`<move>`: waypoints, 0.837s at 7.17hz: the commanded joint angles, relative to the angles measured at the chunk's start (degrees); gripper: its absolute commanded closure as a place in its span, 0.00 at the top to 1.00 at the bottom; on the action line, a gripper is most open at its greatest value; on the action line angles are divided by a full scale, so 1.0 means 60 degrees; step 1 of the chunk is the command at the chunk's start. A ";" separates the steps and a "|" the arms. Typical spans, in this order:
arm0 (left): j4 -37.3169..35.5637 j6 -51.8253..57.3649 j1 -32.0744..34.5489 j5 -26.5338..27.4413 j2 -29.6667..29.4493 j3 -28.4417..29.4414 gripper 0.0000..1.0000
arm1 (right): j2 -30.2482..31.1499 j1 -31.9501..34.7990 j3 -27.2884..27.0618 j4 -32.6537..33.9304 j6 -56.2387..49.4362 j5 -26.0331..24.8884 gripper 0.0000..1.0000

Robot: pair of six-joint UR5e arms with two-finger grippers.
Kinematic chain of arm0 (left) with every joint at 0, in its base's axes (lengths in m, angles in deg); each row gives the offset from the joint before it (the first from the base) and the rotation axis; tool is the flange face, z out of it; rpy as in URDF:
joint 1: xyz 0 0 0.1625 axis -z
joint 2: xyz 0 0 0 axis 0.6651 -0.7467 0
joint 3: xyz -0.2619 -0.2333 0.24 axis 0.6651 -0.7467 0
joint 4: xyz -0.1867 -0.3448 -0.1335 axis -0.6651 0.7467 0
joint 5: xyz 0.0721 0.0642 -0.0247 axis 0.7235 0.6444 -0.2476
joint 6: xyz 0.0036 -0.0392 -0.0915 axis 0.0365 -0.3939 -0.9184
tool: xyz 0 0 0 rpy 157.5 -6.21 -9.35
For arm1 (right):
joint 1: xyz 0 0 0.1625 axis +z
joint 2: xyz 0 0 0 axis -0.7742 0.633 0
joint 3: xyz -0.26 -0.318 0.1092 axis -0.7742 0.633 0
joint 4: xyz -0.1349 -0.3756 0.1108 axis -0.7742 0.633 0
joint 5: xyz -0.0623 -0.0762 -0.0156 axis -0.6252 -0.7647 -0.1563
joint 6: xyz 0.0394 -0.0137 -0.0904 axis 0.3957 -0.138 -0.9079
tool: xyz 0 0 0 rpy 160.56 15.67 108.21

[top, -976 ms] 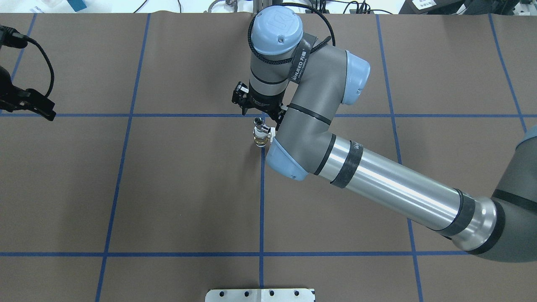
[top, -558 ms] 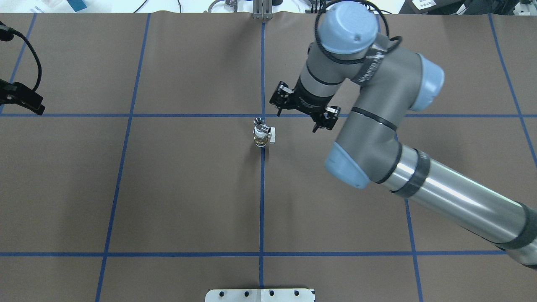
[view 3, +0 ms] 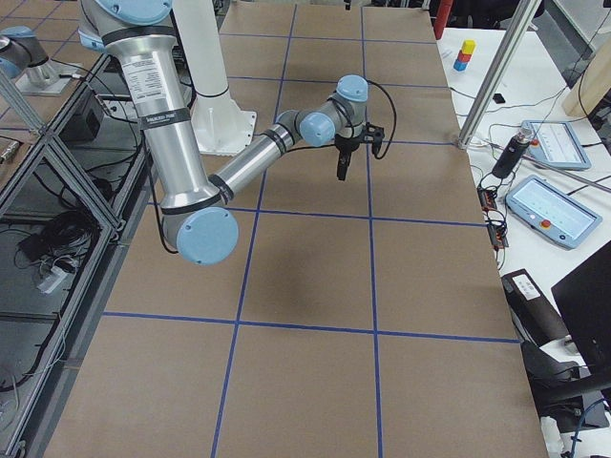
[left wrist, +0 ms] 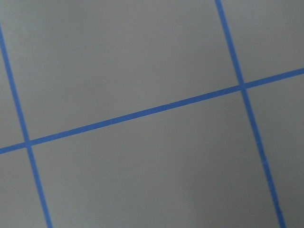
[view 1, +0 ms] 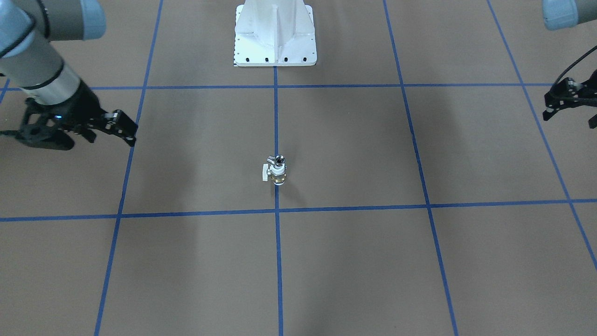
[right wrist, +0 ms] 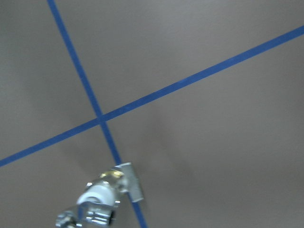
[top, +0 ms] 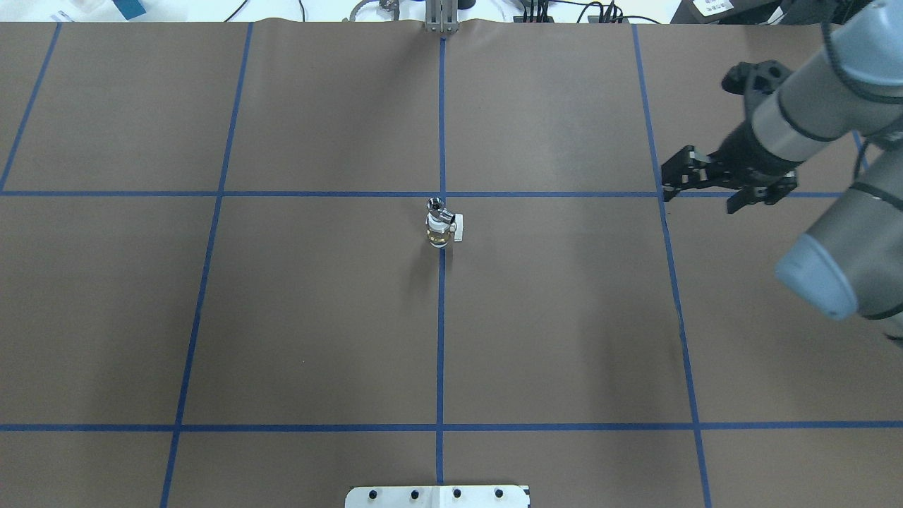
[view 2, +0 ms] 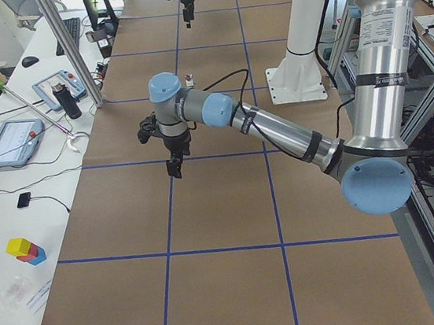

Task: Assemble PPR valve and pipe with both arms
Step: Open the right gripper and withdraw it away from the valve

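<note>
The white and brass PPR valve (top: 441, 233) stands upright on the brown table at the centre tape cross. The shiny silver pipe (top: 437, 206) sits on its top end. Both also show in the front view, valve (view 1: 278, 177) and pipe (view 1: 279, 161), and at the bottom left of the right wrist view (right wrist: 107, 192). My right gripper (top: 705, 192) is open and empty, far right of the valve. My left gripper (view 1: 570, 115) is open and empty, far off at the table's other side. It is out of the overhead view.
The white base pedestal (view 1: 275, 42) stands at the table's near edge behind the valve. Blue tape lines (top: 441, 339) grid the brown mat. An operators' bench with tablets (view 2: 10, 142) runs along the far side.
My right arm has swung away from the valve to the right. My left gripper has drawn back out of the overhead view's left edge. Valve and pipe have stayed standing.
</note>
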 commanded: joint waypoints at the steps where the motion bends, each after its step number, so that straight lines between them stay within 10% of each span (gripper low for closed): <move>1: 0.0130 0.0910 0.1274 -0.0697 0.0691 0.0820 1.00 | 0.1698 0.1875 -0.0029 -0.0022 -0.3496 0.0627 1.00; 6: 0.0161 0.2220 0.1908 -0.0700 0.1017 0.1292 1.00 | 0.3197 0.4034 0.0864 -0.0036 -0.7143 0.0877 1.00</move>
